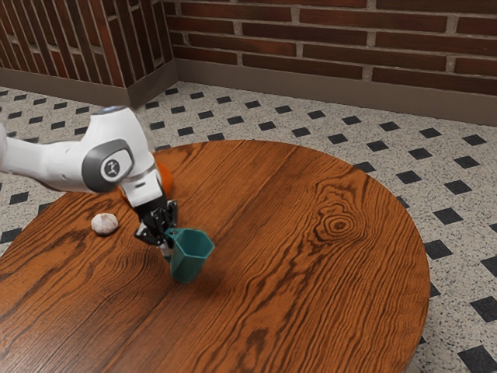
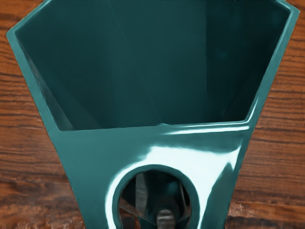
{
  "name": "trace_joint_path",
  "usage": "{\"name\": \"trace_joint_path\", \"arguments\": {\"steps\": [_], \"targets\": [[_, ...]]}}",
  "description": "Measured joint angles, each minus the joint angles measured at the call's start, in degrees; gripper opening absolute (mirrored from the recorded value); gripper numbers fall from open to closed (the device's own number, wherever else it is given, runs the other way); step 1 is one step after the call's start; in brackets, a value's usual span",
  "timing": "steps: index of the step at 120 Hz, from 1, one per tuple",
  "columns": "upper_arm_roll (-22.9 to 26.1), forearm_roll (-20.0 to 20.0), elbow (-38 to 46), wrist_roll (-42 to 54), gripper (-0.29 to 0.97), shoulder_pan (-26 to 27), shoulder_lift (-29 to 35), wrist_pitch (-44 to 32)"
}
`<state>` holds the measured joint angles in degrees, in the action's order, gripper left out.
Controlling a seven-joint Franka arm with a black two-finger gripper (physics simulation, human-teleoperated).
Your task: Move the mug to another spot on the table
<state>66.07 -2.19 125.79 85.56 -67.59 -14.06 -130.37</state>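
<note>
One teal mug (image 1: 192, 252) sits left of centre in the exterior view, lower half of the frame, on the near-left part of the round wooden bench (image 1: 311, 233). It is faceted, mouth wider than base, and leans slightly. Can't tell if the base touches the wood or is just off it.

The white arm (image 1: 78, 159) comes in from the exterior view's left. The black jaws are clenched on the mug at its left edge, on the handle side.

Wrist view: mug (image 2: 152, 86) right under the hand, open mouth facing the camera, inside dark and bare. The handle (image 2: 214, 186) is at the lower edge of the frame, with something dark showing through its loop. Bench grain (image 2: 281, 157) shows on both sides of the mug.

A pale garlic bulb (image 1: 104, 224) lies left of the jaws, near but apart. An orange object (image 1: 165, 179) is half hidden behind the arm, type unclear.

Checkered tile floor (image 1: 388, 132) and brick wall (image 1: 311, 39) sit behind.
</note>
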Motion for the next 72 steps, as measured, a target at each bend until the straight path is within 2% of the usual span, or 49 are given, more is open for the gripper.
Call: {"name": "trace_joint_path", "arguments": {"steps": [20,40,56,72], "targets": [[-1.5,0.05,0.8,0.0,-0.05,-1.82,1.99,-0.17],[-2.05,-0.44,-0.24,0.0,-0.05,-0.97,0.53,-1.92],[-5.11,-2.76,-0.34,0.0,-0.04,-0.49,-3.3,-3.93],[-7.76,-5.02,-0.79,-0.01,-0.04,1.22,-4.24,-5.3]]}}
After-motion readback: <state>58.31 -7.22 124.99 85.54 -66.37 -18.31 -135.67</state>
